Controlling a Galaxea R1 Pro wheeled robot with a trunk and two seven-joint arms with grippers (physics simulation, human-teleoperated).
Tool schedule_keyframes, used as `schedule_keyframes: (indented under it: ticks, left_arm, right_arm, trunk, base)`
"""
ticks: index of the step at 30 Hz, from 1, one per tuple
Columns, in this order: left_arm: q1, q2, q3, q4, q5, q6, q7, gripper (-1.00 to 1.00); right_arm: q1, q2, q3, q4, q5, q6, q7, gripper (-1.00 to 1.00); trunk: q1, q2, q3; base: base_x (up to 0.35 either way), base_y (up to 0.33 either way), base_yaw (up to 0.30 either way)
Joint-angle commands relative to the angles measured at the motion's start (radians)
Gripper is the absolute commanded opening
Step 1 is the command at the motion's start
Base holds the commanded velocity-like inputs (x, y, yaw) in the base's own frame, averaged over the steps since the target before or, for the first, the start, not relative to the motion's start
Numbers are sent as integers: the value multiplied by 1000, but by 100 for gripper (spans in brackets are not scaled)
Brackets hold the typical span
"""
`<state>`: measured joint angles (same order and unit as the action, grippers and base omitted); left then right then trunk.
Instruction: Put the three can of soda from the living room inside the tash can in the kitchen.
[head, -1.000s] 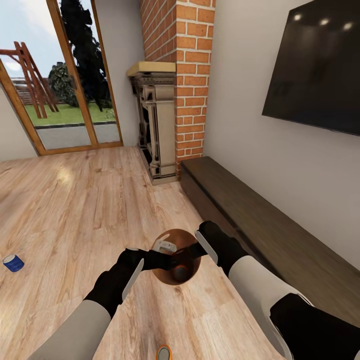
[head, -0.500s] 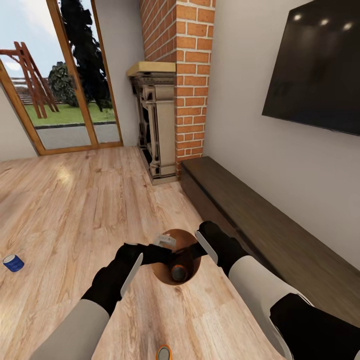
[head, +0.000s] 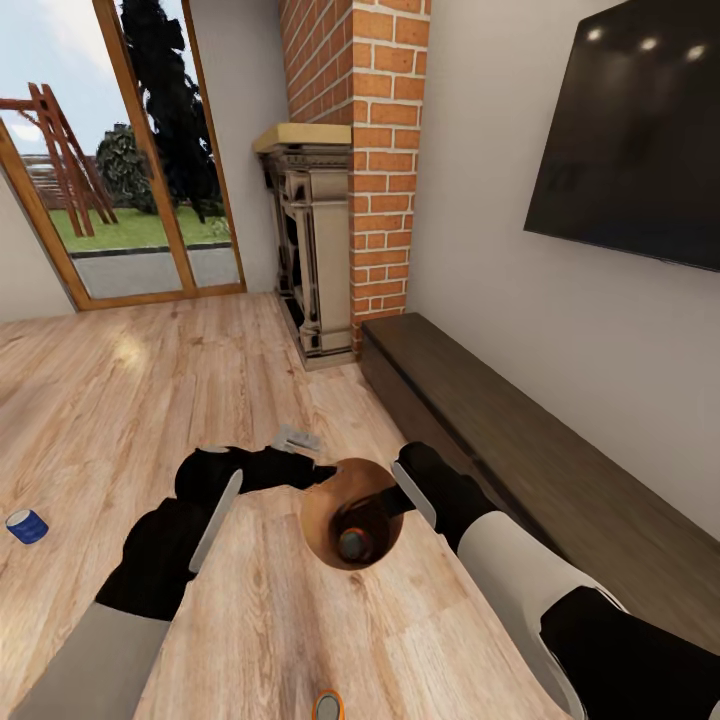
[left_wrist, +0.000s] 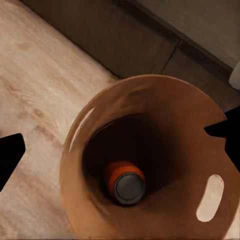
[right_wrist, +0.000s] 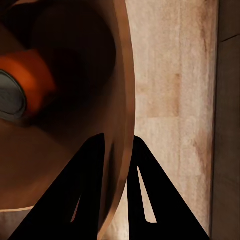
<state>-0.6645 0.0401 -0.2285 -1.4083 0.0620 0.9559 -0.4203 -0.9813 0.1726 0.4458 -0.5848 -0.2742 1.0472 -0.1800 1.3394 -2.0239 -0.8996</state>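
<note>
The right tool is closed on the rim of the tash can, one finger inside the wall and the other outside it, as the right wrist view shows with the two dark fingers straddling the copper-coloured wall of the tash can. Inside the bin, below that tool, an orange can of soda stands upright with its grey top facing up; it shows as well in the left wrist view as the orange can of soda on the bottom of the tash can, and at the edge of the right wrist view as the orange can of soda. The left tool hangs just beside the bin's rim, on the side away from the right tool, its jaws spread wide and holding nothing; its dark fingertips sit at both edges of the left wrist view. A blue can of soda stands upright on the wood floor, well apart from the left tool on its outer side. A second orange can of soda rests on the floor near the robot's base, behind both tools. A dark low bench runs along the wall beyond the right tool, under the wall TV, with the brick fireplace farther ahead.
</note>
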Motion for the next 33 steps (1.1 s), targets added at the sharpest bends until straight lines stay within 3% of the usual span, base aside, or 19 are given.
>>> schedule_keyframes:
  ticks: [1,3,4,6,7,10,13,15,16,21,24,26,27,31,32,33]
  left_arm:
    - [0,24,11,-17,1,8,-19,100]
    - [0,62,53,-35,1,14,-44,100]
    - [0,82,100,-46,2,15,-63,100]
    - [0,96,155,-55,2,15,-85,100]
    - [1,107,205,-61,1,14,-105,100]
    - [7,125,278,-66,-4,6,-126,100]
    - [51,154,316,-61,-12,-51,-126,100]
    - [82,160,322,-53,-14,-92,-121,100]
    - [127,166,327,-24,-16,-162,-108,100]
    - [174,165,327,94,-19,-307,-57,100]
    - [186,163,324,247,-18,-447,-39,100]
    - [188,162,323,304,-17,-499,-36,100]
    - [190,161,323,371,-17,-565,-33,100]
    - [192,160,321,433,-17,-641,-30,100]
    - [205,159,321,452,-17,-689,-27,100]
    - [212,159,321,455,-17,-700,-24,100]
  right_arm:
    - [0,0,-2,0,-9,0,4,-100]
    - [0,0,-3,1,-9,0,3,-100]
    - [0,-1,-3,1,-8,0,3,-100]
    - [0,-1,-4,2,-7,0,3,-100]
    - [0,-1,-5,2,-7,0,3,-100]
    - [0,-2,-7,2,-7,0,3,-100]
    - [0,-6,-9,2,-8,0,4,-100]
    - [0,-9,-10,2,-8,0,4,-100]
    - [0,-17,-11,2,-9,0,5,-100]
    - [0,-44,-12,2,-14,0,9,-100]
    - [0,-78,-13,3,-17,0,12,-100]
    - [0,-93,-13,3,-18,0,14,-100]
    - [3,-116,-13,3,-20,0,17,-100]
    - [16,-151,-14,1,-21,0,42,-100]
    - [22,-184,-14,0,-22,0,80,-100]
    - [22,-194,-15,0,-22,0,90,-100]
  trunk:
    - [0,0,0]
    - [0,0,0]
    - [0,0,0]
    - [0,0,0]
    - [0,0,0]
    - [0,0,0]
    - [0,0,0]
    - [0,0,0]
    - [0,0,0]
    - [0,0,0]
    - [0,0,0]
    - [0,0,0]
    - [0,0,0]
    - [0,0,0]
    - [0,0,0]
    - [0,0,0]
  base:
    - [0,0,0]
    - [0,0,0]
    - [0,0,0]
    - [0,0,0]
    - [0,0,0]
    - [0,0,0]
    - [0,0,0]
    - [0,0,0]
    - [0,0,0]
    - [0,0,0]
    - [0,0,0]
    - [0,0,0]
    - [0,0,0]
    - [0,0,0]
    - [0,0,0]
    - [0,0,0]
